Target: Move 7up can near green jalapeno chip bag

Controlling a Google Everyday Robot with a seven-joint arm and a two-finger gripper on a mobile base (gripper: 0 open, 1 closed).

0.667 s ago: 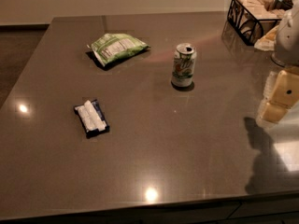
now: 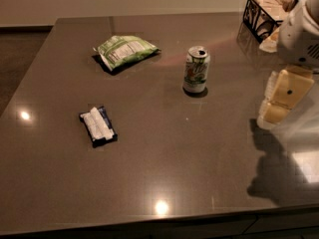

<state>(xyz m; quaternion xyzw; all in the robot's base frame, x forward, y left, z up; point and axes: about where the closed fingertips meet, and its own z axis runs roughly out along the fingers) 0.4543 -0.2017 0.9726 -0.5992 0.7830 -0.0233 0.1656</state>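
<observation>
The 7up can (image 2: 196, 69) stands upright on the dark table (image 2: 164, 153), right of centre, its opened top showing. The green jalapeno chip bag (image 2: 125, 50) lies flat at the back left, well apart from the can. My gripper (image 2: 280, 97), cream-coloured under a white arm, hangs over the table's right side. It is to the right of the can, apart from it, and holds nothing that I can see.
A small dark-blue packet with a white label (image 2: 98, 126) lies at the left front. A black wire basket (image 2: 263, 15) with items in it stands at the back right corner. The table's front edge runs along the bottom of the view.
My gripper has moved a little to the left, toward the can. The can, the bag and the packet have not moved.
</observation>
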